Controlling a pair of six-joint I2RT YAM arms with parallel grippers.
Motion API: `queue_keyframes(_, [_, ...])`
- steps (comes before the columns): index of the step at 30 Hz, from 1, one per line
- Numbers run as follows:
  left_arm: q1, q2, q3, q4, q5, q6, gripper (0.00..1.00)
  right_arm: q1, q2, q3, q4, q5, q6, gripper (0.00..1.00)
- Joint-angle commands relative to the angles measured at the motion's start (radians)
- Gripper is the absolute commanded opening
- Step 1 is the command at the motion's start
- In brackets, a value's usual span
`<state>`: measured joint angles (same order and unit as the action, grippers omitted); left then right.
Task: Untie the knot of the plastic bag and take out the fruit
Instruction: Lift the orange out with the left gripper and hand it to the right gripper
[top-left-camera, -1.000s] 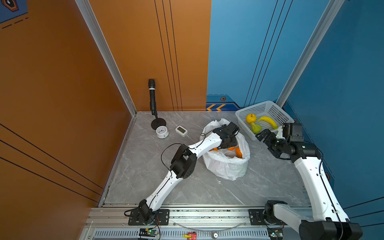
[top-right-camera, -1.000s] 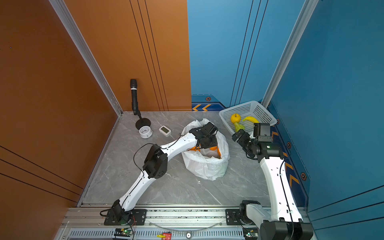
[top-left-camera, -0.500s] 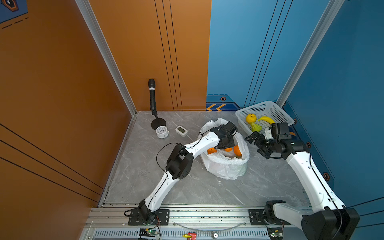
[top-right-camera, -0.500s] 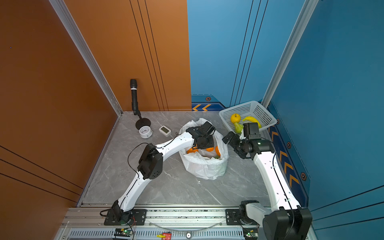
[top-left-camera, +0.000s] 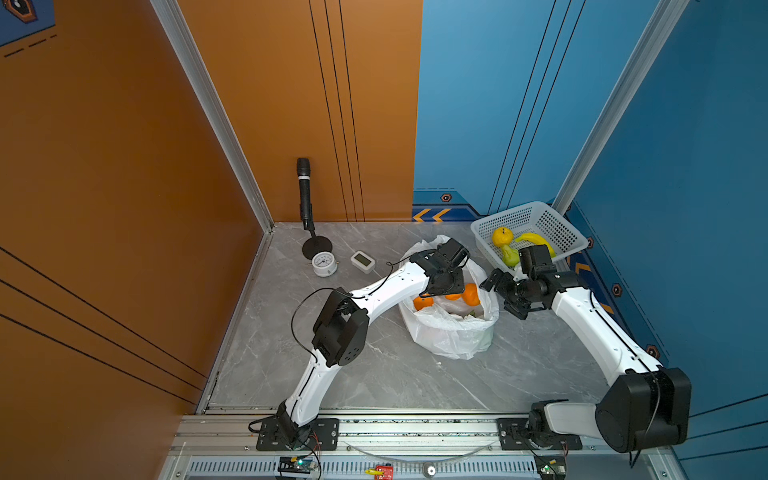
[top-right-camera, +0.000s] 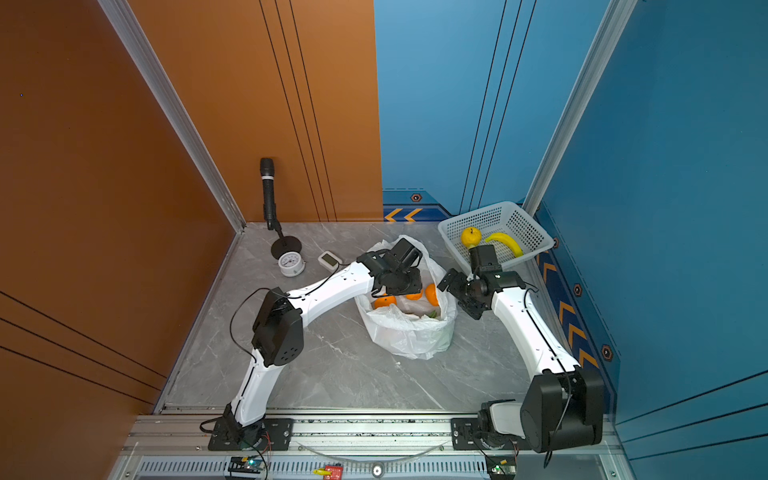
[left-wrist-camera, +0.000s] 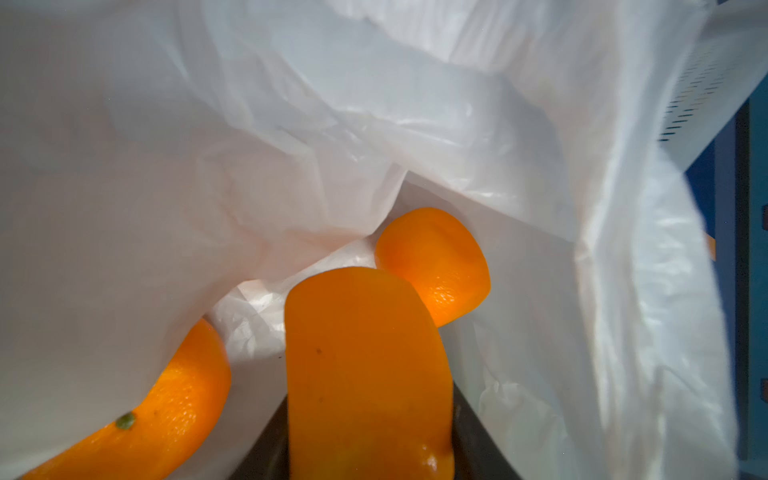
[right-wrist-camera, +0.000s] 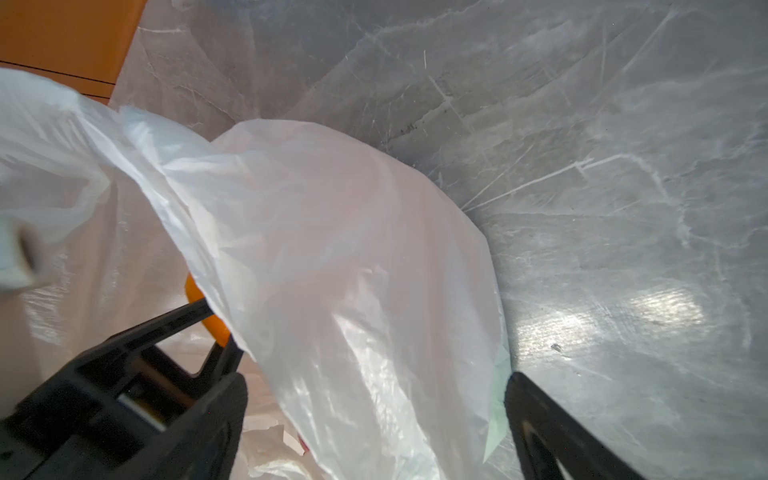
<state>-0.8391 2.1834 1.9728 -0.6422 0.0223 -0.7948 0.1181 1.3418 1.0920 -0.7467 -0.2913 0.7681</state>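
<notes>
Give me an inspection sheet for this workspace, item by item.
Surface: grey marbled tabletop, no spills seen.
Job's things: plastic bag mouth open; oranges inside; yellow fruit and green pear in the basket.
Clutter: microphone on stand, dial gauge, small white display, banana in the basket.
End effectors: left end effector inside the bag, shut on an orange; right end effector open, jaws either side of the bag's rim.
Cables: black cable loops off the left arm.
Surroundings: orange and blue wall panels.
</notes>
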Motion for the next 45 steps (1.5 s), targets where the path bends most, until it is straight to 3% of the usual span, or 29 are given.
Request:
queue_keyframes(1, [-0.008, -0.077, -0.031, 0.062, -0.015, 0.065, 0.26, 0.006, -0.003, 0.026, 0.009, -0.003, 0.017, 0.98])
queue_keyframes(8, [-0.003, -0.159, -0.116, 0.231, 0.022, 0.093, 0.24, -0.025, -0.065, 0.089, 0.052, -0.06, 0.068, 1.0])
queue_keyframes(17, [0.004, -0.238, -0.153, 0.396, 0.038, 0.134, 0.24, -0.093, -0.139, 0.114, 0.234, -0.214, 0.221, 1.0])
queue_keyframes(20, [0.008, -0.26, -0.157, 0.461, 0.069, 0.162, 0.24, -0.115, -0.14, 0.117, 0.313, -0.292, 0.285, 1.0])
queue_keyframes(26, [0.015, -0.282, -0.157, 0.587, 0.178, 0.235, 0.24, -0.108, -0.112, 0.169, 0.362, -0.401, 0.298, 1.0])
queue_keyframes(34, [0.011, -0.281, -0.139, 0.643, 0.267, 0.293, 0.25, -0.075, -0.096, 0.179, 0.417, -0.43, 0.342, 1.0])
queue_keyframes(45, [-0.032, -0.283, -0.094, 0.585, 0.232, 0.433, 0.3, -0.066, -0.104, 0.174, 0.438, -0.423, 0.353, 0.72])
